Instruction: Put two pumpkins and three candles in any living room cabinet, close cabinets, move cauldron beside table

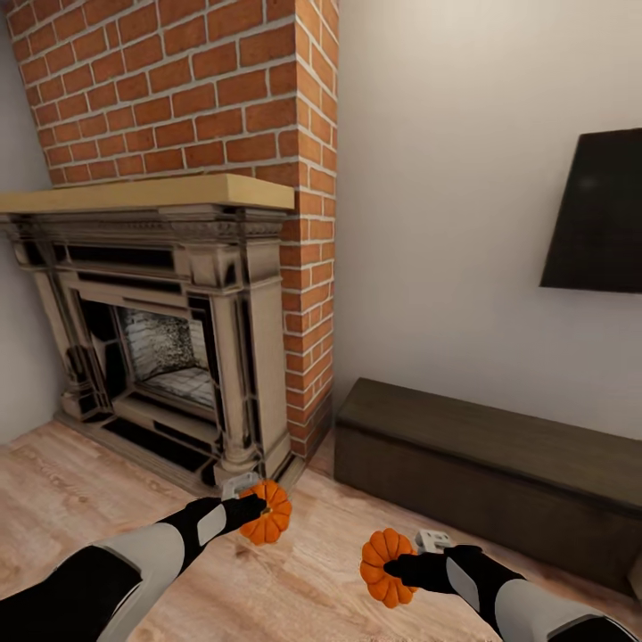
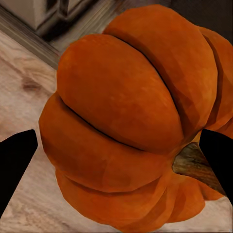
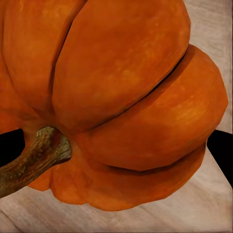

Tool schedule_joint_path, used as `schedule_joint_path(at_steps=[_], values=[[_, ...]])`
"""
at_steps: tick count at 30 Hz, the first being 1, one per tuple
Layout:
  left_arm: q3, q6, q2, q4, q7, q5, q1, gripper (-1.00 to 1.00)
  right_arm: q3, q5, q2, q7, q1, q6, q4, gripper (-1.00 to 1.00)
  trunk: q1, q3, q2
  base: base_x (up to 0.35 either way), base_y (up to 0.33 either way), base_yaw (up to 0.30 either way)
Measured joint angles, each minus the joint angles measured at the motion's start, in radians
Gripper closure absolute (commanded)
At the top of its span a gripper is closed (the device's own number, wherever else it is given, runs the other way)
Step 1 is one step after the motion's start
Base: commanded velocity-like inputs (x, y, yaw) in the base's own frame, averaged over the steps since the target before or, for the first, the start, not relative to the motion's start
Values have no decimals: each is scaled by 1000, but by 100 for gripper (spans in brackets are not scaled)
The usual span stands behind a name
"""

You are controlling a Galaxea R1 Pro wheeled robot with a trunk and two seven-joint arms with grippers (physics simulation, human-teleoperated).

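Note:
Each of my grippers holds a bright orange ribbed pumpkin above the wood floor. My left gripper (image 1: pixel 254 513) is shut on one pumpkin (image 1: pixel 267 513), which looms large in the left wrist view (image 2: pixel 126 121) between the black fingers (image 2: pixel 14 165). My right gripper (image 1: pixel 392 566) is shut on the other pumpkin (image 1: pixel 383 568), whose brown stem (image 3: pixel 34 160) shows in the right wrist view. The long low dark-brown cabinet (image 1: pixel 499 473) stands against the wall ahead on the right, its front shut. Candles, cauldron and table are out of view.
A brick chimney with a dark fireplace (image 1: pixel 169 357) and pale mantel stands ahead on the left. A dark TV screen (image 1: pixel 597 214) hangs on the white wall above the cabinet. Light wood floor (image 1: pixel 303 580) lies between me and both.

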Motion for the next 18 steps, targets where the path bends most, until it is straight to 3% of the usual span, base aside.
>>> schedule_joint_path(at_steps=[5, 8, 13, 18], values=[[5, 1, -20, -1, 2, -1, 11, 100, -2, -2, 1, -2, 0, 1, 0, 100, -4, -2, 7, 0, 0, -225], [2, 0, -33, -1, 47, 0, 13, 100, -2, -3, 1, -1, 0, 1, -1, 100, -15, 5, 28, 0, 0, -100], [4, 0, -36, -2, 76, 1, 13, 100, -4, -2, 1, 0, 0, 1, -1, 100, -34, 20, 63, 0, 0, -32], [4, -2, -37, -1, 81, 2, 13, 100, -2, -1, 1, 0, 0, 0, 0, 100, -42, 26, 77, 0, 0, -243]])
